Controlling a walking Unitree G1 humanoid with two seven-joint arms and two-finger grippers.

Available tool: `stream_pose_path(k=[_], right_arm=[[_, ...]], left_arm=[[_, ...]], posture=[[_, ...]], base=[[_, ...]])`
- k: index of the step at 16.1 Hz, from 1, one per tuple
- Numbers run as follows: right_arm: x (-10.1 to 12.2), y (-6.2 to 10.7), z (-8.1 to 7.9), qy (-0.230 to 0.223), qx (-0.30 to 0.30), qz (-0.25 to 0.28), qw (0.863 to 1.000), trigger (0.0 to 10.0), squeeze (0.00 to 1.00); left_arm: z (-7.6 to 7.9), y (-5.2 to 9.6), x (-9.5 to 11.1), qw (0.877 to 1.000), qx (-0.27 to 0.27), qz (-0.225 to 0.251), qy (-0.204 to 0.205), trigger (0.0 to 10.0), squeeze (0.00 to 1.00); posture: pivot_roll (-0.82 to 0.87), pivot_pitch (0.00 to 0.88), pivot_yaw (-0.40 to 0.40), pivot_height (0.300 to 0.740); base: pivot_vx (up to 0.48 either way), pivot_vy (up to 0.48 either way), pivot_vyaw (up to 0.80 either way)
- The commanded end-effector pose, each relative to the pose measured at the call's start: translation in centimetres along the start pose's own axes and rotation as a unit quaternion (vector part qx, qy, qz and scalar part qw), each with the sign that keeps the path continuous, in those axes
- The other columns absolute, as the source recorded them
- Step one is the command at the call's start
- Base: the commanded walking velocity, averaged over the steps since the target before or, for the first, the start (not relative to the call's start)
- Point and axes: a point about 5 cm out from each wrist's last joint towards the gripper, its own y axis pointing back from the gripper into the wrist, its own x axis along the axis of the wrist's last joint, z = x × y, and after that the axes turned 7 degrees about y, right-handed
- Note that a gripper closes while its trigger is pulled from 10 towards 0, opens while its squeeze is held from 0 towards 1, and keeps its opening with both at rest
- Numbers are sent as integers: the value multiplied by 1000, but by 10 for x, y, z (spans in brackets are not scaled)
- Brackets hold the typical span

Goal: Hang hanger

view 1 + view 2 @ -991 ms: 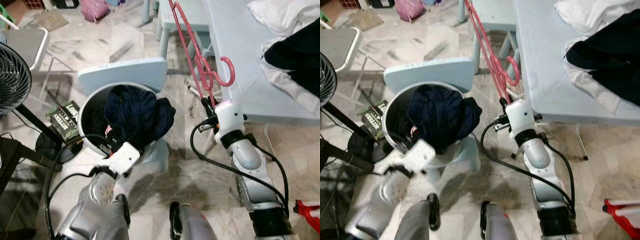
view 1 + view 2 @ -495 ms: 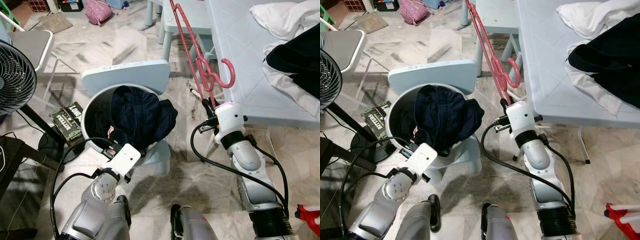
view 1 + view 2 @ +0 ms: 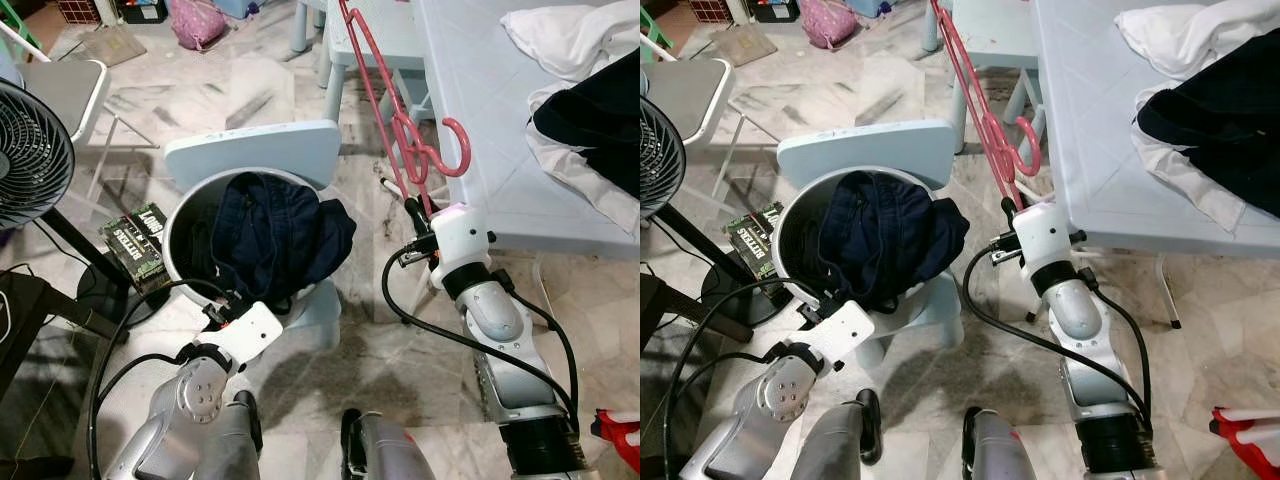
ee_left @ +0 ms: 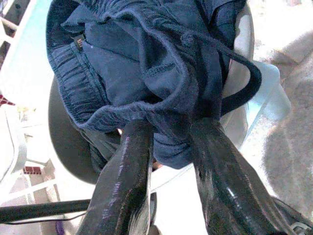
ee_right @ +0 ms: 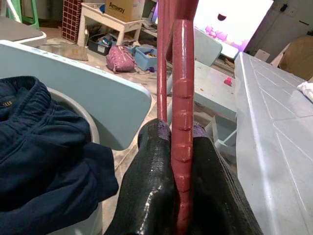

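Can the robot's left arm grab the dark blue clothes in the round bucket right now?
Probably yes. The left gripper hangs open just at the near rim of the round grey bucket, and the dark blue clothes are heaped on top, spilling over the edge, with nothing between them.

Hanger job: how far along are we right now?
Done: the right claw is shut on the pink hanger, lifted beside the table. In hand: the left claw, open, is at the navy clothes in the bucket. Left: hanging it.
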Motion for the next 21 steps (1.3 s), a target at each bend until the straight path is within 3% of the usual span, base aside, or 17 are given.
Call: stream_pose_path(k=[1, 5, 6, 7, 10, 11, 16, 21], right_arm=[[-1, 2, 0, 1, 3, 1, 1000, 10000, 0], [-1, 2, 2, 3, 2, 1, 1000, 10000, 0], [-1, 2, 2, 3, 2, 1, 1000, 10000, 0], [0, 2, 1, 4, 4, 2, 1000, 10000, 0], [0, 1, 2, 4, 4, 3, 1000, 10000, 0], [0, 1, 2, 4, 4, 3, 1000, 10000, 0], [1, 3, 2, 8, 4, 4, 1000, 10000, 0], [1, 4, 3, 9, 5, 2, 1000, 10000, 0]], left_arm=[[2, 4, -3, 1000, -2, -10, 6, 10000, 0], [0, 3, -10, 995, 6, -52, 81, 10000, 0], [0, 2, -10, 993, 4, -57, 104, 10000, 745], [0, 1, -9, 992, 2, -57, 111, 10000, 1000], [1, -2, -7, 994, -2, -54, 95, 10000, 957], [1, -5, -5, 995, -2, -53, 89, 10000, 0], [4, -19, 2, 996, -7, -44, 77, 10000, 0], [11, -19, -3, 994, -22, -59, 89, 10000, 0]], posture=[[-25, 200, -40, 740], [-27, 201, -38, 740], [-27, 201, -38, 740], [-28, 202, -40, 740], [-29, 205, -41, 740], [-29, 205, -41, 740], [-50, 206, -39, 740], [-52, 211, -42, 740]], base=[[0, 0, 0], [0, 0, 0], [0, 0, 0], [0, 0, 0], [0, 0, 0], [0, 0, 0], [0, 0, 0], [0, 0, 0]])
